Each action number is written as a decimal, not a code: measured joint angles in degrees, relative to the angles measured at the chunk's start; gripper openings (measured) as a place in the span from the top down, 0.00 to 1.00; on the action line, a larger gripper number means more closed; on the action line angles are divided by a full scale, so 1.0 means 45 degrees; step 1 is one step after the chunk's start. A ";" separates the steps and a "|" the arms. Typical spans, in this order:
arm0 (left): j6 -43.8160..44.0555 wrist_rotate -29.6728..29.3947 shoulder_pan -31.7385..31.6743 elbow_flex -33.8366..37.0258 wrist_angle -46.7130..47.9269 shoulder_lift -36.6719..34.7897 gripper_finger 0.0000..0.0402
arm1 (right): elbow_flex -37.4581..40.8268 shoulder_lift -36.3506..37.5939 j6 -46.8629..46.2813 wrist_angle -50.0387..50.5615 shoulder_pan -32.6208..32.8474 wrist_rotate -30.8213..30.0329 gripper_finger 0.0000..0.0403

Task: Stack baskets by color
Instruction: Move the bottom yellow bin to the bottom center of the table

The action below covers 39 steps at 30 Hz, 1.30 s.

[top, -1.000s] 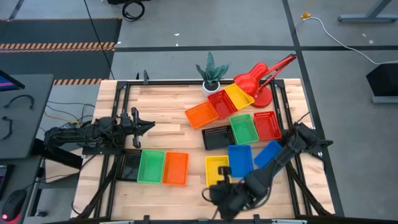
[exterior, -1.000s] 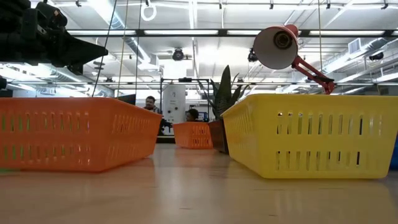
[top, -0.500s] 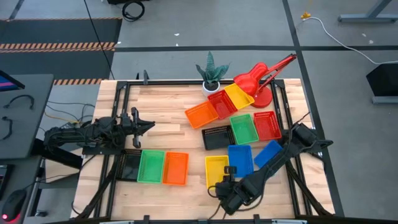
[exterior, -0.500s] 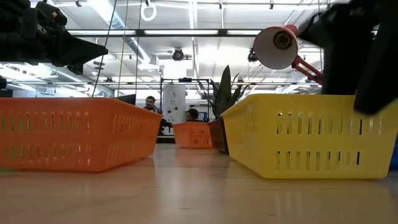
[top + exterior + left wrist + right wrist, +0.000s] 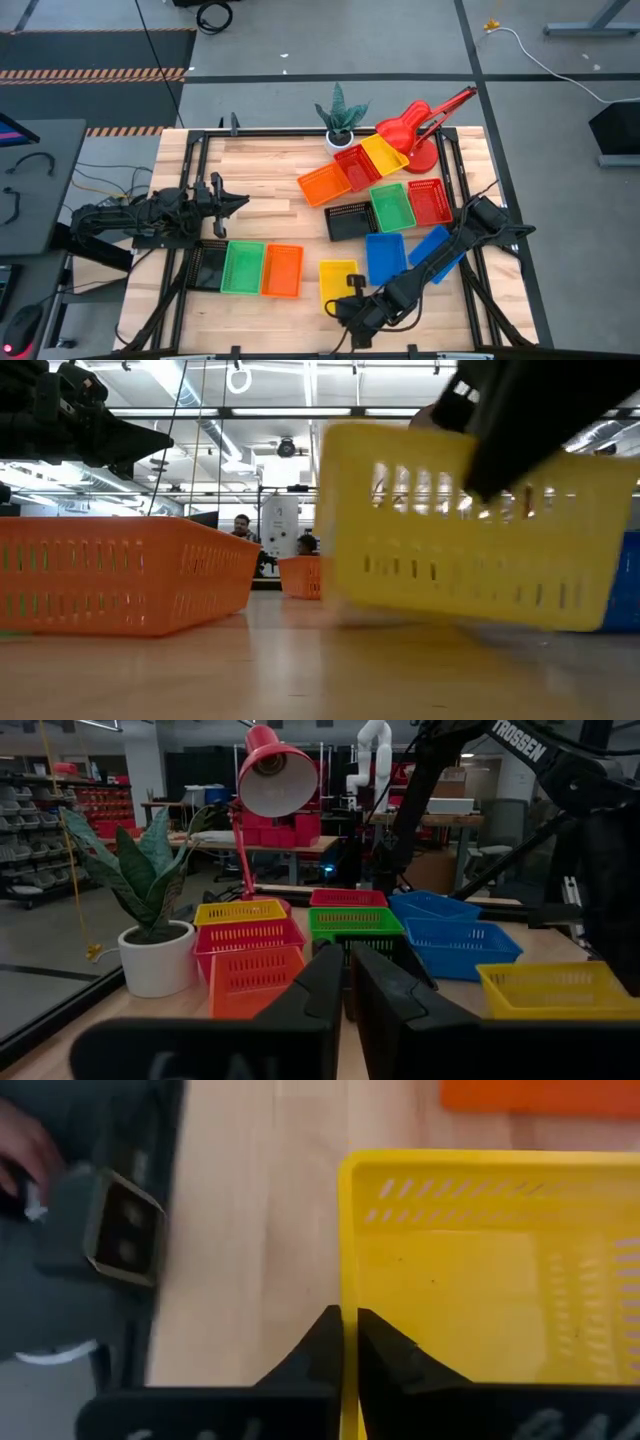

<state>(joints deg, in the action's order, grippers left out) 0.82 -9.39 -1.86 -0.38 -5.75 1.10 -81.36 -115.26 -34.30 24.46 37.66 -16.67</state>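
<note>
A yellow basket (image 5: 338, 281) near the table's front edge has my right gripper (image 5: 353, 304) shut on its near end; the low view shows this yellow basket (image 5: 470, 530) blurred and tilted. Blue baskets (image 5: 386, 257) (image 5: 434, 247) lie just right of it. Black (image 5: 210, 266), green (image 5: 243, 267) and orange (image 5: 282, 270) baskets sit in a row at the near left. Orange (image 5: 323, 184), red (image 5: 357, 165), yellow (image 5: 385, 153), green (image 5: 392, 206), red (image 5: 430, 200) and black (image 5: 350, 220) baskets lie at the far right. My left gripper (image 5: 240, 203) hovers shut at the left. My right gripper pinches the yellow basket's near short wall (image 5: 349, 1320), one finger (image 5: 385, 1350) inside the basket and the other (image 5: 322, 1342) outside. The fingers slant down from the table's right. The basket sits tilted, with at least its left side raised off the table.
A potted plant (image 5: 340, 118) and a red desk lamp (image 5: 420, 125) stand at the far edge. Bare wood lies between the two groups of baskets, around the table's middle (image 5: 270, 190). A small camera (image 5: 122, 1230) sits at the front edge, close to my right gripper.
My right gripper has come down at the yellow basket's near end and taken hold of its wall. The basket has gone left, away from the blue basket, and has tipped up off the table.
</note>
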 joint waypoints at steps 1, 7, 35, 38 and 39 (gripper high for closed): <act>0.0005 0.0000 0.0002 0.0005 0.0002 0.0000 0.92 | 0.0000 0.0000 0.0012 -0.0116 -0.0075 -0.0085 0.95; 0.0000 0.0000 0.0000 0.0001 0.0002 0.0000 0.92 | 0.0000 0.0000 0.1060 -0.0849 -0.0691 -0.0387 0.97; 0.0005 0.0000 -0.0002 0.0000 0.0002 0.0000 0.93 | -0.0005 0.0014 0.3220 -0.2153 -0.1932 0.0443 0.76; 0.0005 0.0000 -0.0002 0.0001 0.0001 0.0000 0.92 | 0.0010 0.0428 0.3085 -0.1706 -0.1927 0.0494 0.72; 0.0005 0.0000 -0.0002 0.0001 0.0002 0.0001 0.92 | 0.0008 0.0702 0.2833 -0.1446 -0.1927 0.0505 0.72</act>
<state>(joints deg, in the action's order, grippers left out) 0.84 -9.39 -1.87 -0.38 -5.74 1.11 -81.33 -112.10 -21.55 17.95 28.99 -14.40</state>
